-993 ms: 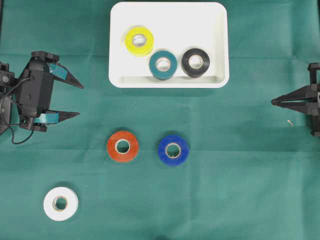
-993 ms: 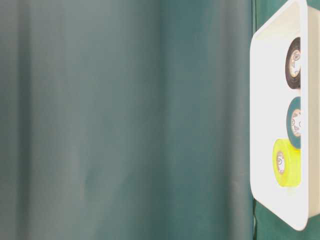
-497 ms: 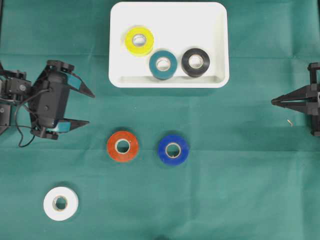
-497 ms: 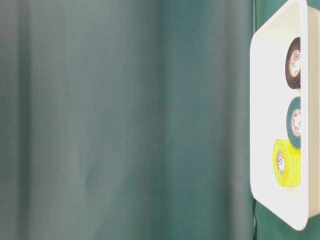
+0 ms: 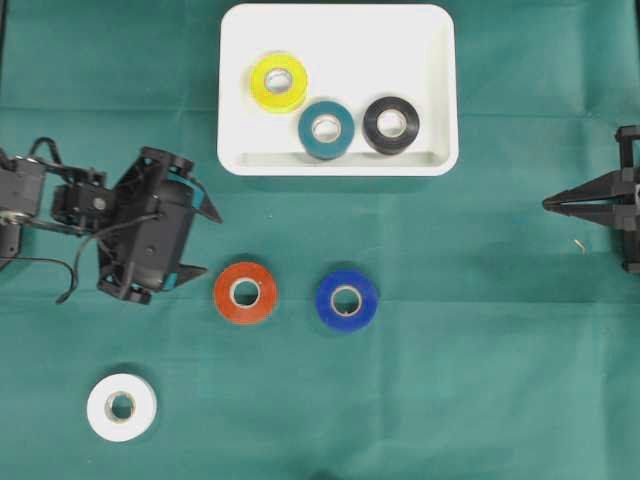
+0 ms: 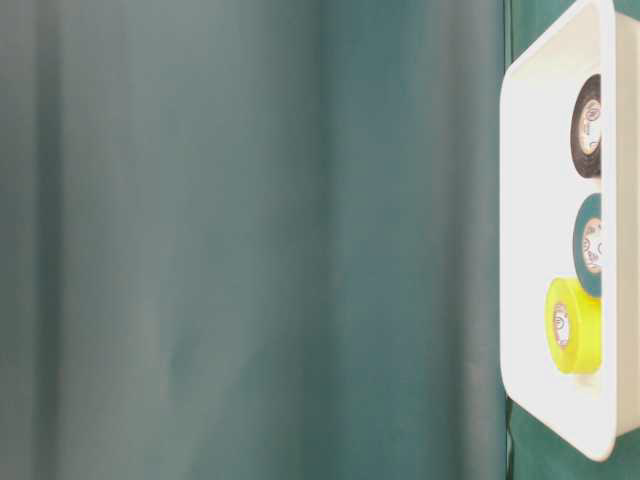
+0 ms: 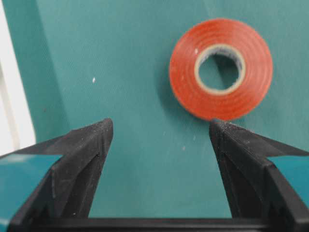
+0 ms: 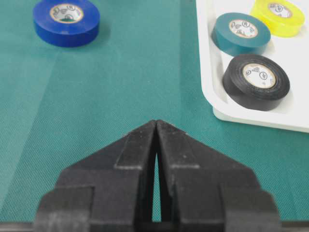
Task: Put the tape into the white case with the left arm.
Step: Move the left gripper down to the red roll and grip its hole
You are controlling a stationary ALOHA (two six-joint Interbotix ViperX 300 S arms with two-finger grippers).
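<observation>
The white case (image 5: 400, 40) lies at the top centre and holds a yellow tape (image 5: 278, 81), a teal tape (image 5: 326, 129) and a black tape (image 5: 391, 124). On the green cloth lie an orange-red tape (image 5: 245, 292), a blue tape (image 5: 346, 298) and a white tape (image 5: 121, 407). My left gripper (image 5: 212, 244) is open, just left of the orange-red tape and a little above it in the overhead view. In the left wrist view the left gripper (image 7: 160, 123) holds nothing, and the orange-red tape (image 7: 186, 82) lies just beyond its right fingertip. My right gripper (image 5: 546, 204) is shut and empty at the right edge.
The table-level view shows only green cloth and the case (image 6: 535, 200) on its right side. In the right wrist view the blue tape (image 8: 66, 21) lies far left, and the case rim (image 8: 205, 58) is to the right of the shut right gripper (image 8: 156, 122).
My left arm has moved right and down towards the orange-red tape, turning as it went, with its jaws still open. The right arm and all tapes have stayed put.
</observation>
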